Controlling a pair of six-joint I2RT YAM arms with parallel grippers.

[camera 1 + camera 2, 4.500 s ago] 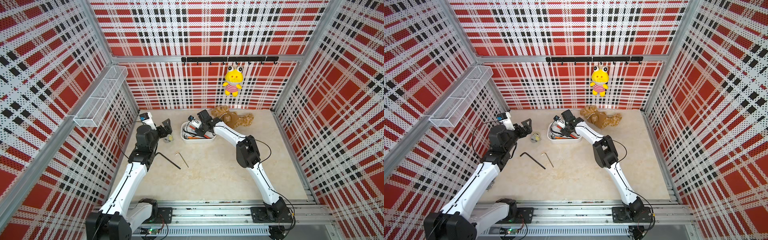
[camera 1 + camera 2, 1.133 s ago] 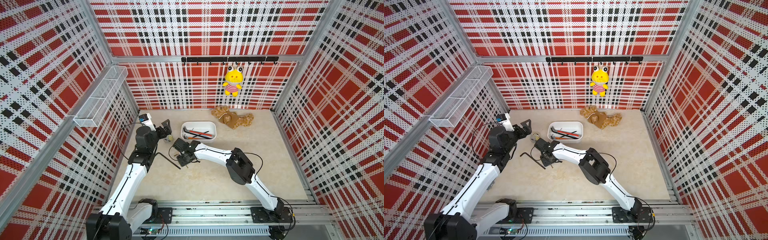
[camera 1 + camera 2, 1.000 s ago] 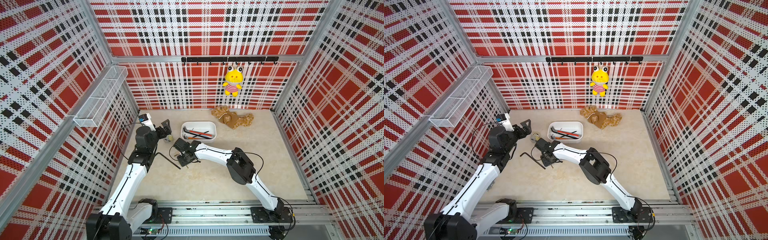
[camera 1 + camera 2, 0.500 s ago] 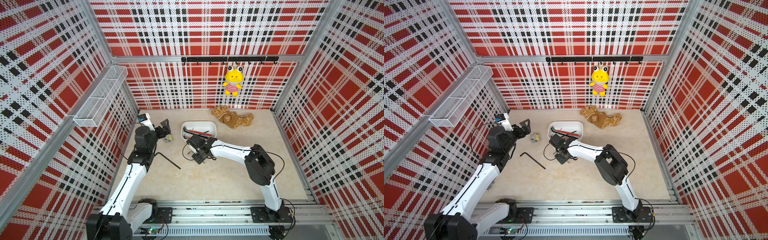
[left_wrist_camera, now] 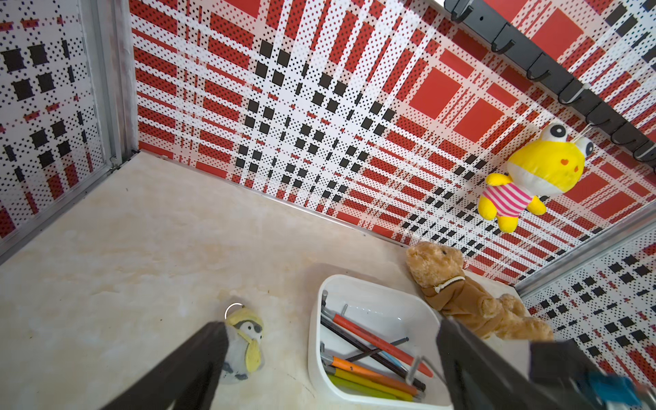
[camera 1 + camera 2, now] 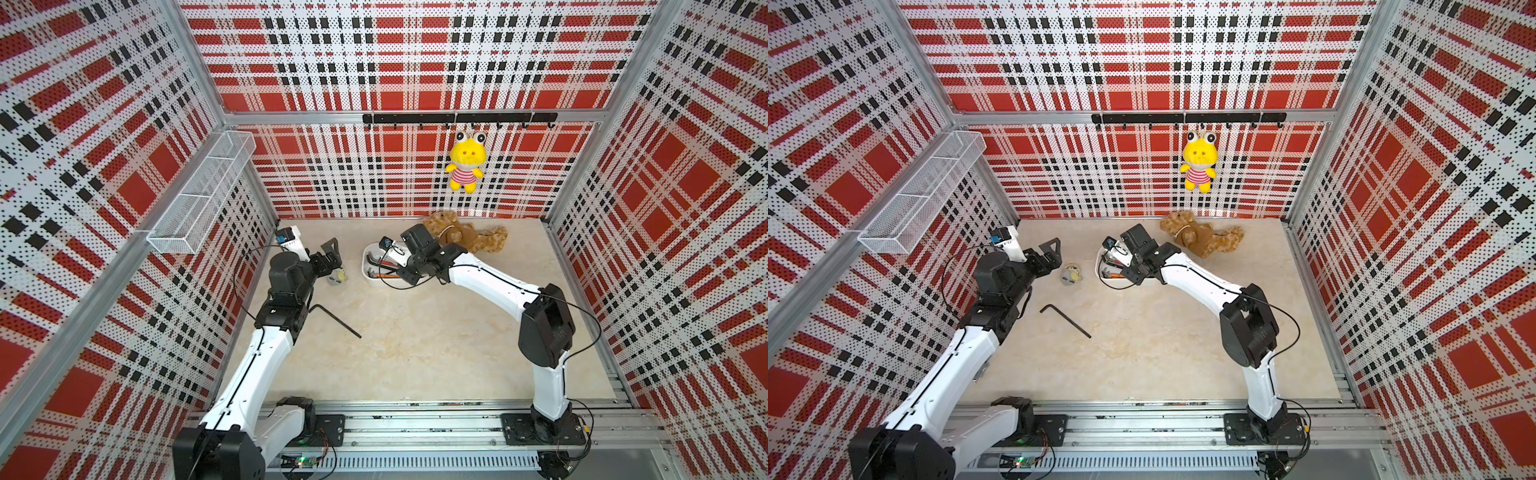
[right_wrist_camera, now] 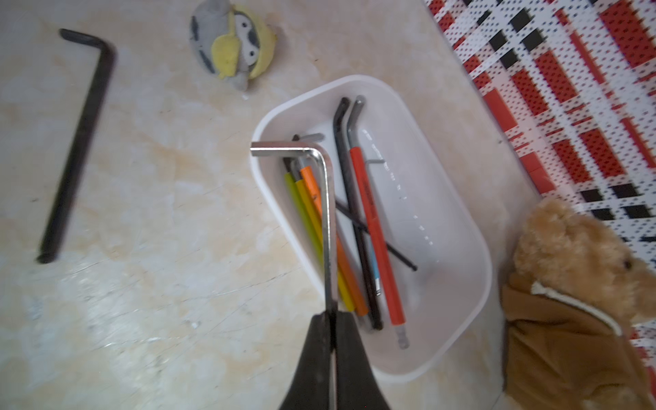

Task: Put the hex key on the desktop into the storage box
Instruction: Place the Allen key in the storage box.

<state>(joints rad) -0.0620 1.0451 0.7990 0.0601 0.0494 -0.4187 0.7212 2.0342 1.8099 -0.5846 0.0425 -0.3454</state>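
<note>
After the right gripper was brought away from the surface of the desktop within the last second, it was seen above the storage box, which stood near the back edge. Its jaws were clamped on the long arm of a silver hex key, which was held over the coloured keys already lying in the box and was not yet let go. The pick was therefore judged as done, and only the release was left for this key. A black hex key was still lying flat near the left edge of the desktop, so the task was judged as unfinished. The left gripper was held with fingers apart near a small penguin toy, and nothing was gripped by it.
</note>
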